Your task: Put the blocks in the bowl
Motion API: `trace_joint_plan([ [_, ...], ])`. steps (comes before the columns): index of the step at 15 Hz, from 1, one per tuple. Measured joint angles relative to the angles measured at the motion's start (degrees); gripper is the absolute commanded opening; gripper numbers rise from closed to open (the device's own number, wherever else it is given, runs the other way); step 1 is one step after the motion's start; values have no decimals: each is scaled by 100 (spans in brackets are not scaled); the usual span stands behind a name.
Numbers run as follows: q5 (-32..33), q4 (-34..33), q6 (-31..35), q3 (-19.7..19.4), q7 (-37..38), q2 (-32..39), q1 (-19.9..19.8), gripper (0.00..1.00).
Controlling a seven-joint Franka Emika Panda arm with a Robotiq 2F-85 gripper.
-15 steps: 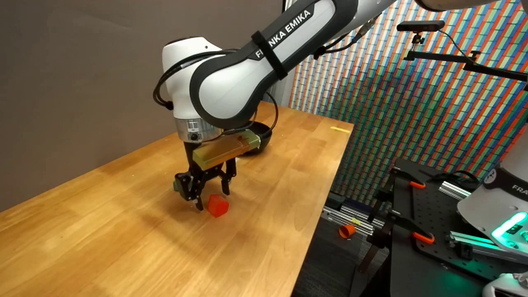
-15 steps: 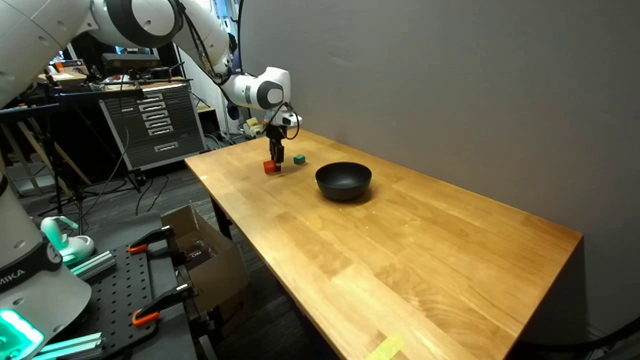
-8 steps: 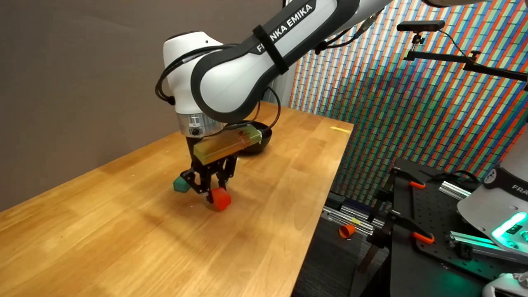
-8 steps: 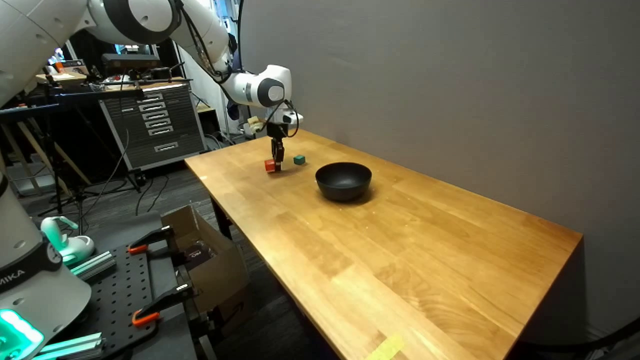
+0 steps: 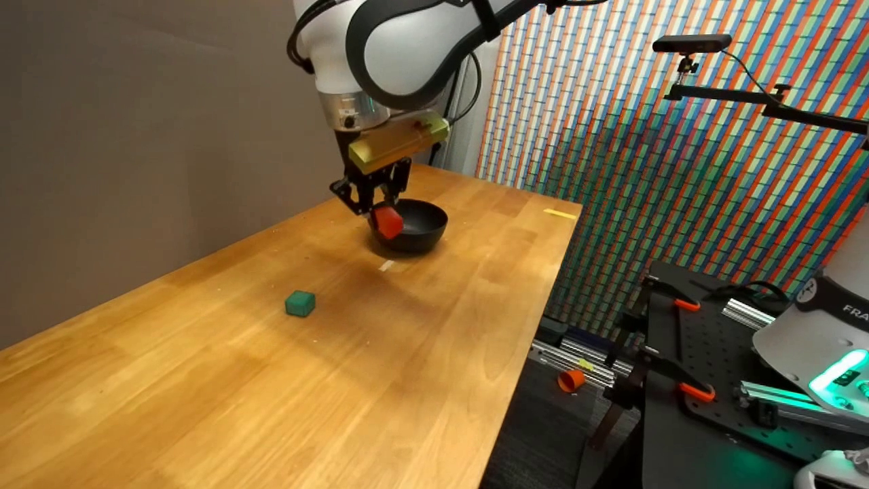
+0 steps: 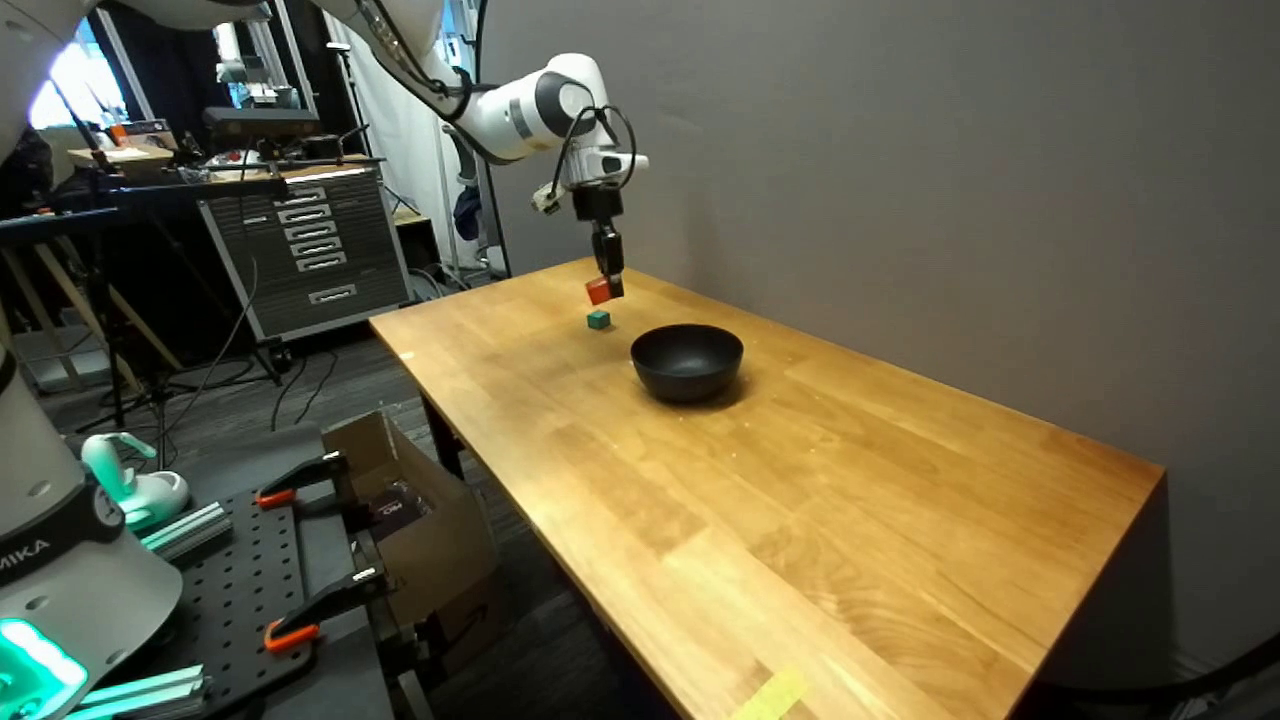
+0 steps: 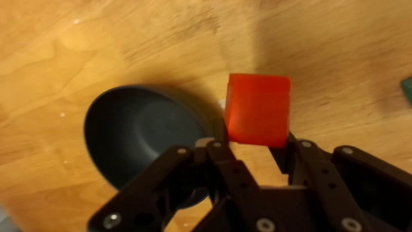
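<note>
A red-orange block is pinched between the fingertips of my gripper and hangs in the air, as both exterior views show. In an exterior view the raised block overlaps the near side of the black bowl; in the wrist view the bowl lies to the left of the held block, with its lower part hidden behind my fingers. The bowl's inside looks bare there. On the tabletop rests the green block, apart from the bowl. Only a corner of the green block enters the wrist view, at the right edge.
A grey wall runs along one long side of the wooden table. Yellow tape marks a spot near the table's end. Beside the table stands a black bench with clamps, carrying the arm's base.
My gripper has closed on the red-orange block, lifted it off the table and carried it towards the bowl. The green block and the bowl have stayed in place.
</note>
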State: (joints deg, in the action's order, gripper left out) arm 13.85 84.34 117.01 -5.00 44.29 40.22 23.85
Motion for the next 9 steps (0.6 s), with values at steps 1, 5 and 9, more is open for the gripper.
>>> trace_joint_plan([
  [1, 220, 1, -71, -95, 53, -75, -3, 12],
  [5, 750, 7, -126, -293, 232, -114, -113, 76],
  [9, 766, 10, -95, -246, 222, 9, -341, 100],
])
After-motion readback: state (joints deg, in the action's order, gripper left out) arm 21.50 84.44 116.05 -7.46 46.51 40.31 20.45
